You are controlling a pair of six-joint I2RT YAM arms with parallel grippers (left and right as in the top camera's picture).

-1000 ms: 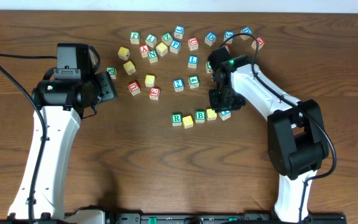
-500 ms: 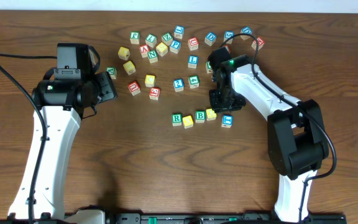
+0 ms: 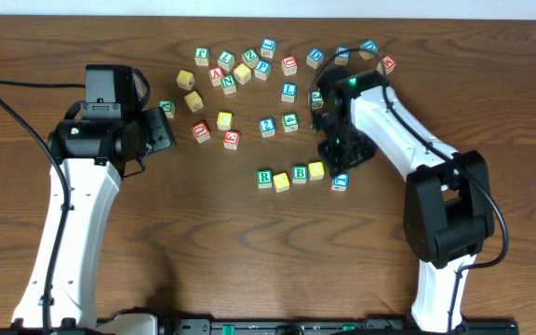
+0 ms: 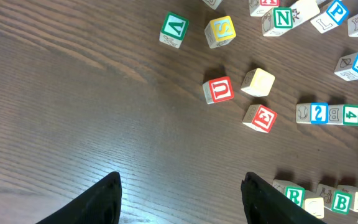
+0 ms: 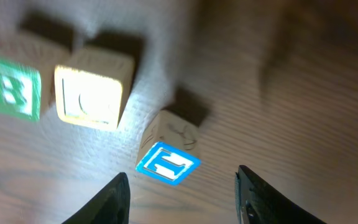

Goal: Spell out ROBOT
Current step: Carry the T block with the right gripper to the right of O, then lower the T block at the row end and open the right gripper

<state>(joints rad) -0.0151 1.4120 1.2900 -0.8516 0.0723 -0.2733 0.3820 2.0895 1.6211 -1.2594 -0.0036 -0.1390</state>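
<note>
A row of letter blocks lies mid-table: green R, a yellow block, green B, another yellow block, and a blue T block slightly askew at the row's right end. My right gripper is open just above the T block, which lies free on the wood between the fingertips; B and the yellow block sit to its left. My left gripper is open and empty over bare wood at the left.
Several loose letter blocks are scattered along the back of the table, such as a red U, a yellow S, a green N and a blue L. The right arm reaches across the right side.
The right gripper let the blue T block down at the row's right end, opened and lifted back a little. The left arm has not moved.
</note>
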